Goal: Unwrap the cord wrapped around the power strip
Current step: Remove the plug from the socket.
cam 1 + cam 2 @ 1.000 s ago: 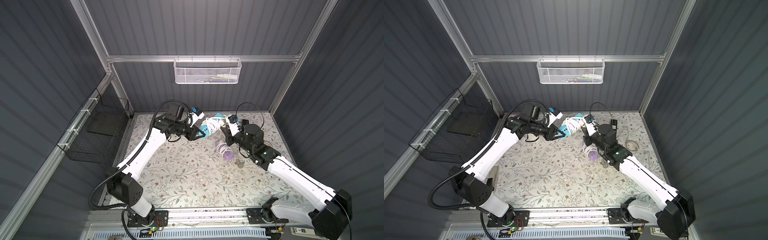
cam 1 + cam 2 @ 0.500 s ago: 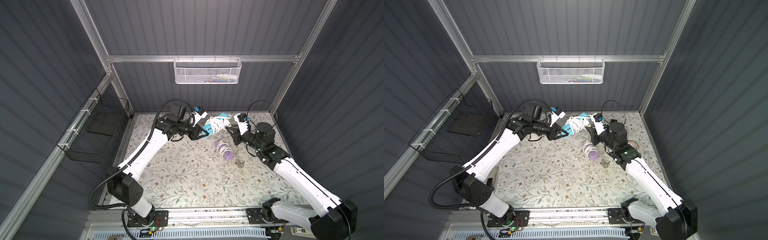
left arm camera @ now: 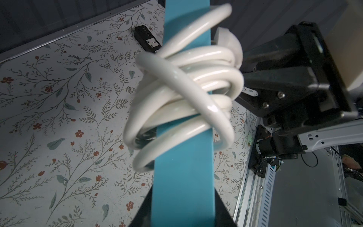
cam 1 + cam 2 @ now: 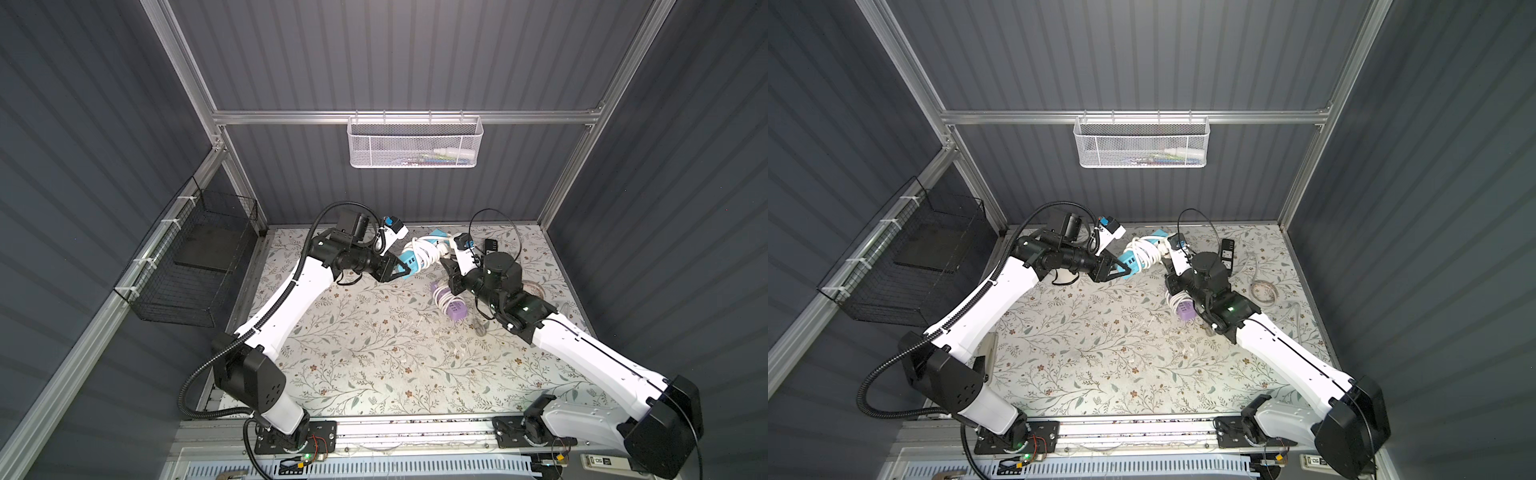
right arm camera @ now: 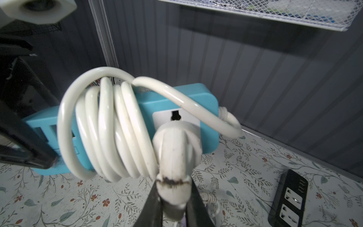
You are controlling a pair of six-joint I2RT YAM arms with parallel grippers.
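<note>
Held clear of the floral surface (image 4: 374, 353) near the back wall, the blue power strip (image 4: 436, 235) hangs between the two arms. The left claw (image 4: 405, 272) is clamped on one end of it and the right claw (image 5: 172, 188) is closed tight on the white plug (image 5: 176, 141) at the free end of the cord (image 5: 121, 127). In the second before this moment the right arm swung outward, away from the strip, carrying the plug with it. It has now come back in, so the plug sits just beside the coil again. The left arm has barely shifted and keeps the strip steady in the air. The movement looks like one pass of the plug around the body of the strip, and the right wrist view shows one slack loop arching above the tighter windings. Several turns are still packed side by side around the strip's middle, so the unwrapping appears to be at an early stage, with more circuits of the plug needed. Below the right arm a purple strip (image 4: 455, 309) lies on the surface with its own cord wound around it. A black strip (image 4: 492, 246) rests near the back edge, and neither arm is touching either one.
</note>
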